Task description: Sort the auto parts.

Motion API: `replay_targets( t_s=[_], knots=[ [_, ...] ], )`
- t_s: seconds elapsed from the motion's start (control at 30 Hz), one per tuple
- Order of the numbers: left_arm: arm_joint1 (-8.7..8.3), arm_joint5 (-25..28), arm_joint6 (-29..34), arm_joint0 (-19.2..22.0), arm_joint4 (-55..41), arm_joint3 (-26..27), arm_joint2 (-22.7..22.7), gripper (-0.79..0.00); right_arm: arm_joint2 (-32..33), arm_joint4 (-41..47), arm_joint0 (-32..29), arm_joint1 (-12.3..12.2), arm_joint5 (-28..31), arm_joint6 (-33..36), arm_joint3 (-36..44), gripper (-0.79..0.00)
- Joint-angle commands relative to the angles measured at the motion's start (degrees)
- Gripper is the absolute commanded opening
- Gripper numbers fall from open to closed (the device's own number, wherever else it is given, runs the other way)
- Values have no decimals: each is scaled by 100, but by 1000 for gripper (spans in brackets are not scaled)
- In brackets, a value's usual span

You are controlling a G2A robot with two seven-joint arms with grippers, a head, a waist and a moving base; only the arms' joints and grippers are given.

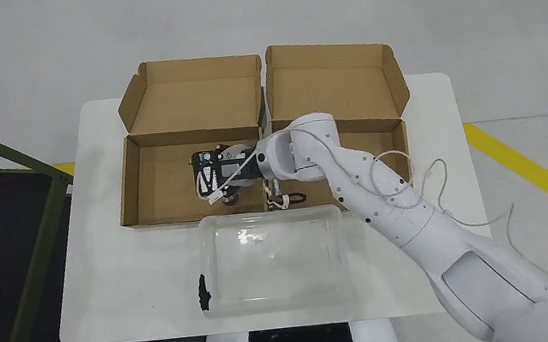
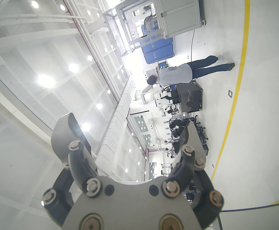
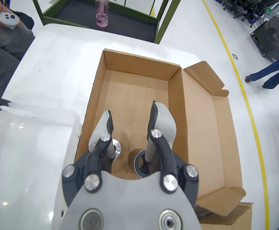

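- Right claw (image 3: 131, 111) is partly open with nothing in it, and hangs inside the cardboard box (image 3: 139, 63), above its floor.
- Two parts lie on the box floor right under the claw, at the box's near end: a silver disc (image 3: 116, 148) beside one finger and a black ring (image 3: 139, 163) beside the other. They sit close together but apart, and neither is pinched.
- Left claw (image 2: 129, 122) is spread and also empty. It points up into the room, away from the box, and its position relative to the box can't be told.
- Progress, as a judgement: at least two parts are already sorted into the box. The open claw right over them looks more like a finished drop than a pickup.
- Left to do: a small black piece (image 1: 204, 291) lies on the surface (image 1: 110, 238), nearer the robot than the box, at a corner of the clear bin (image 1: 274, 261). It probably needs sorting.
- The clear bin sits just in front of the box, on the robot's side.
- The second box (image 1: 335, 84) touches the cardboard box on its right. The arm covers most of its floor, so its contents can't be told.
- Right arm pose: it comes in from right of the box, crosses a corner of the bin and the second box, and bends at the elbow. The wrist is over the box's right half, and the claw (image 1: 212, 172) points toward its left wall.
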State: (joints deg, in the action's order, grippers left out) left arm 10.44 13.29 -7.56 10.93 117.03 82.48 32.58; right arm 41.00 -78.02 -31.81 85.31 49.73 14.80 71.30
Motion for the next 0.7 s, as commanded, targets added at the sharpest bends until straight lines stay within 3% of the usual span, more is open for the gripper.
replay_targets(
  t_s=[0.0, 0.4, 0.67],
  knots=[
    [0, 0, 0, 0, 0, 0, 0, 0, 200, 12, -196, -85, 7, 122, 309, -468],
    [0, 0, 0, 0, 0, 0, 0, 0, 1543, 170, -1873, -627, 192, 901, 2262, -446],
    [0, 0, 0, 0, 0, 0, 0, 0, 2543, -165, -3067, -926, -1, 1209, 3415, -419]
  ],
)
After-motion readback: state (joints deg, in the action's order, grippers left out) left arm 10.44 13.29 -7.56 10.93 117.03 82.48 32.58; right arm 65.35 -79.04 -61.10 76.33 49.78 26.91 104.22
